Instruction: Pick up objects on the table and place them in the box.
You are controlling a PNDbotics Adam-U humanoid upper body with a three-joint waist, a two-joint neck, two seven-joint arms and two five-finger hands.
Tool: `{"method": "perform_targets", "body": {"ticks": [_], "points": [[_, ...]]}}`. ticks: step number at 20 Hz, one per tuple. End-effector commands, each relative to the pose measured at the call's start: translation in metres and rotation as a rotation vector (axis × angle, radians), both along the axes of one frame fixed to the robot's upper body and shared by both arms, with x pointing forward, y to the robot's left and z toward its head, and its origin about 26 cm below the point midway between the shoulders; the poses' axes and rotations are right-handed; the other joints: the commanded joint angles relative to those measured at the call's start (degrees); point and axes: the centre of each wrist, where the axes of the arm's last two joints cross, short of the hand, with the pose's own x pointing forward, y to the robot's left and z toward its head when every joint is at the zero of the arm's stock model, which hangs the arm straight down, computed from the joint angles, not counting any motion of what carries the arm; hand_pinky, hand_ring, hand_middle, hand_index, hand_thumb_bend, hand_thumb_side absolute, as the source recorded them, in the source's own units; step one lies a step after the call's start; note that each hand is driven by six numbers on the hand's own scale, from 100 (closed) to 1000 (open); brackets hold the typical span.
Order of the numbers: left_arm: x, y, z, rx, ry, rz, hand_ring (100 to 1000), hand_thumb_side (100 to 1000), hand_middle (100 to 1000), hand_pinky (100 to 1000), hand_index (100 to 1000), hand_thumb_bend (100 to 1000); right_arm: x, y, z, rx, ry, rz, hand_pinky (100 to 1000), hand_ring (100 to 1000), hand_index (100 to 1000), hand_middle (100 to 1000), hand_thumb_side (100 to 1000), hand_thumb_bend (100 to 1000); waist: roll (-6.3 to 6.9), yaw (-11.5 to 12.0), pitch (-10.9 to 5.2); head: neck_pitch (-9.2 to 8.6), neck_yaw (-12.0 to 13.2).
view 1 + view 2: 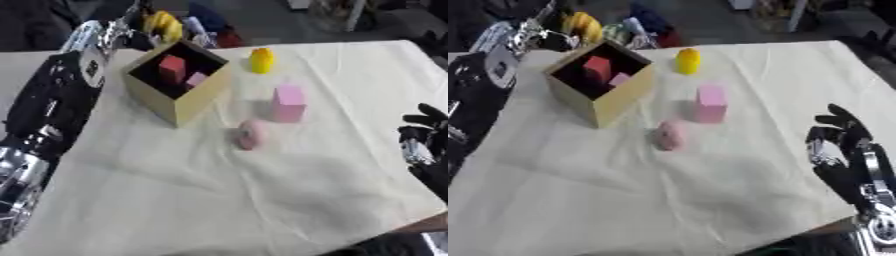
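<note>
Pink and yellow pieces lie right of the wooden box: a yellow object nearest its far corner, a pink block standing upright, a pink rounded object closest to its near corner. The left hand sits behind the box holding something yellow, fingers unclear. The right hand, fingers relaxed apart, waits well right of the box; the right eye view shows it whole.
</note>
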Motion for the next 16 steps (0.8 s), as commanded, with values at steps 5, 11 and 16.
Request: {"method": "perform_targets", "body": {"ticks": [5,11,16], "points": [[0.001,0.015,-0.002,-0.035,0.058,-0.009,651,118,675,704,825,248,0.001,-0.002,0.006,0.003,-0.021,-0.008,846,744,927,757,439,100,-0.80,-0.13,-1.53,-0.15,0.12],[-0.005,0.018,0.015,-0.033,0.094,-0.146,735,342,765,773,877,388,0.001,-0.003,0.006,0.002,-0.021,-0.012,846,744,927,757,438,100,-0.77,0.19,-1.48,-0.15,0.03],[-0.009,0.015,0.029,-0.002,0.152,-0.228,789,439,826,828,920,456,0.001,-0.003,0.006,0.001,-0.022,-0.011,846,744,927,757,438,100,-0.83,0.47,-1.50,-0.15,0.04]]}}
